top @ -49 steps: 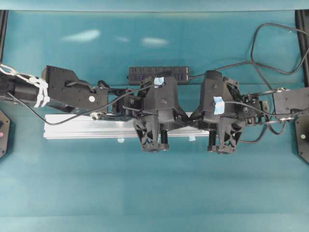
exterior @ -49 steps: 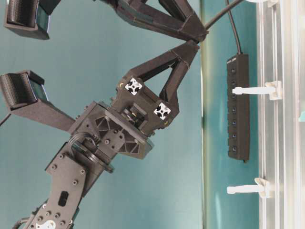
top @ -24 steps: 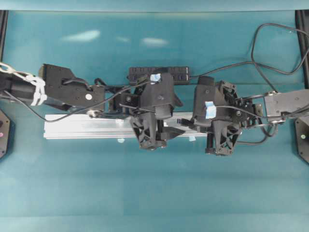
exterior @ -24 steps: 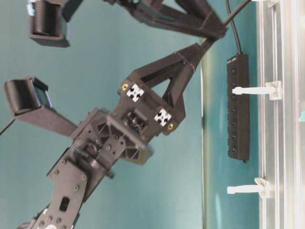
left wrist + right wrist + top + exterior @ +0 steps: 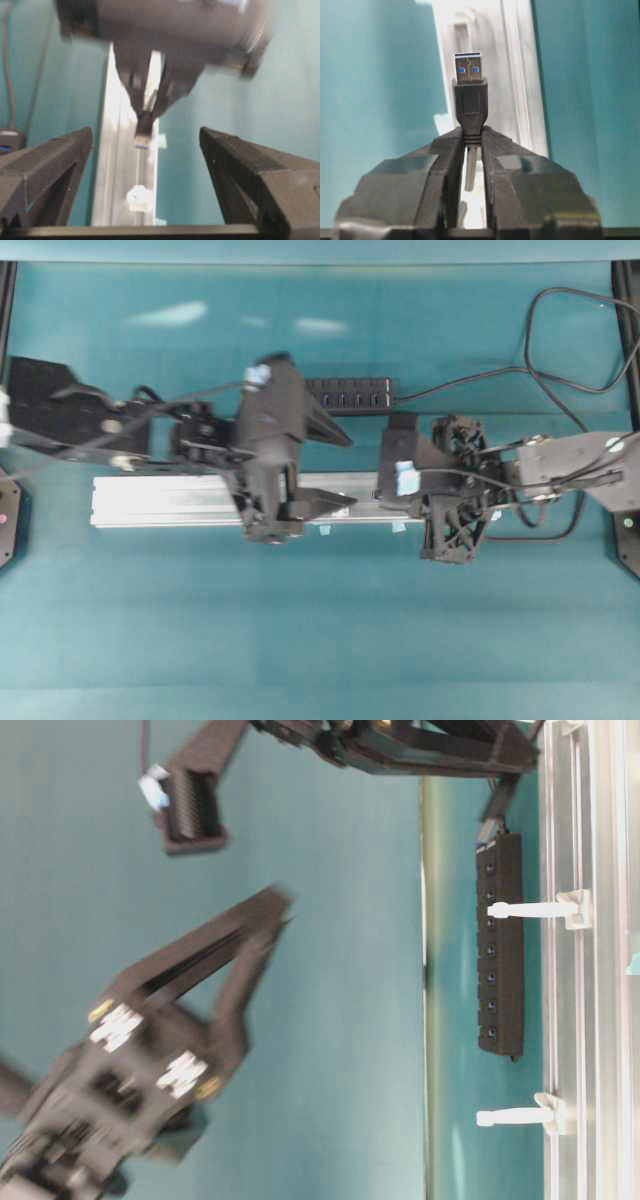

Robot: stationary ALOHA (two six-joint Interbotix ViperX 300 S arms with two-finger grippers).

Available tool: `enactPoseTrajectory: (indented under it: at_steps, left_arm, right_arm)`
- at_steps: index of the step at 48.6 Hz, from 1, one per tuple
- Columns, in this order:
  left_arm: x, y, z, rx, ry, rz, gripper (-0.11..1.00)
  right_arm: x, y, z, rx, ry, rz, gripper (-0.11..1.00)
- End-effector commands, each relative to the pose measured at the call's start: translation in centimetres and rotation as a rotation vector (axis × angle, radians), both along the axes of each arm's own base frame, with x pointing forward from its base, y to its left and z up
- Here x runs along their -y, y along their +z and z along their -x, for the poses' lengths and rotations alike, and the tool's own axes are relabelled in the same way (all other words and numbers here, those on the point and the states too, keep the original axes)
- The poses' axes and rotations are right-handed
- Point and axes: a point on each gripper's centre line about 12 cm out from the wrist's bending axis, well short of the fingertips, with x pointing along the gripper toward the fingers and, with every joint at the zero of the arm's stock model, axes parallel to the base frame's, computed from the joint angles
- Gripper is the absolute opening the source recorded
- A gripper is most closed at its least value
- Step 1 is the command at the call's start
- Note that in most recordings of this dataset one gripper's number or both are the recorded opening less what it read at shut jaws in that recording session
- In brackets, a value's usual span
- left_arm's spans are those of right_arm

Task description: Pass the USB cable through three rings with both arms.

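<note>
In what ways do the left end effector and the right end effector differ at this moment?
The left end effector has its fingers spread wide, while the right end effector is closed. The left one holds nothing; the right one pinches the USB cable just behind its plug. In the overhead view the left one looks blurred and the right one sharp. Both are black and sit over the silver rail.

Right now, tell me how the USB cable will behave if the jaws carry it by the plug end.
The USB cable plug probably stays rigid: it juts straight from the right gripper. Its cord, curving loosely in the overhead view, likely trails floppy. The smooth, narrow plug might slip or pivot.
</note>
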Motion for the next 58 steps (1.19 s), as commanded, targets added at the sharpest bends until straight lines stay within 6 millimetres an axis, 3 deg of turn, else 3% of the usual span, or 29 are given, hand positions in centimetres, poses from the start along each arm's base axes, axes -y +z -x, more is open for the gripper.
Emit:
enactPoseTrajectory:
  at_steps: [1, 12, 26, 58]
  left_arm:
    - [0.1, 2.2, 1.2, 0.054, -0.003, -0.006, 0.95]
    - [0.1, 2.8, 4.1, 0.017, -0.001, -0.005, 0.95]
    - [0.2, 2.2, 7.3, -0.09, 0.004, 0.003, 0.95]
    - [0.1, 1.7, 7.9, -0.104, 0.008, 0.005, 0.95]
  right_arm:
    - [0.0, 0.0, -0.7, -0.006, 0.016, 0.012, -0.06]
    - [-0.1, -1.3, -1.6, -0.038, 0.017, 0.011, -0.06]
    - [-0.1, -0.9, -2.9, -0.022, 0.017, 0.013, -0.06]
    - [-0.7, 0.0, -4.3, 0.076, 0.037, -0.001, -0.06]
